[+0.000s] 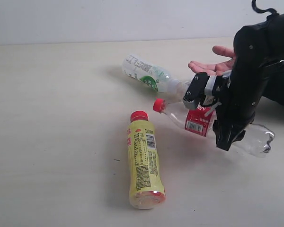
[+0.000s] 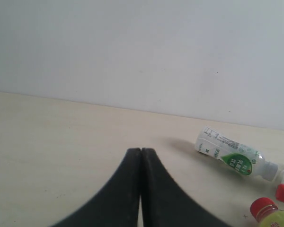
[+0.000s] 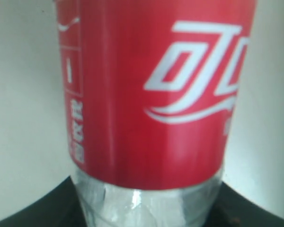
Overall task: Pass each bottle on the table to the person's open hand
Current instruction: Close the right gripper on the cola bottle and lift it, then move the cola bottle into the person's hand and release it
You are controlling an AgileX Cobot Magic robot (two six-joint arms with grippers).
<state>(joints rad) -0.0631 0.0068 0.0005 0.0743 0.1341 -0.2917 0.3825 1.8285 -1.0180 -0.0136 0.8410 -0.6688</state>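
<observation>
Right pincer (image 1: 212, 113) tight around red-label bottle (image 1: 199, 122), left pincer (image 2: 141, 153) closed; beige table (image 1: 61, 142), white wall (image 1: 109, 19).

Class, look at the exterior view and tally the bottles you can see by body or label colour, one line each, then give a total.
Yellow bottle with red cap: 1
Clear bottle with red label: 1
Clear bottle with white-and-green label: 1
Total in view: 3

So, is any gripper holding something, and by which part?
Right gripper holds the red-label bottle by its clear body beside the label; left gripper is shut, empty.
</observation>
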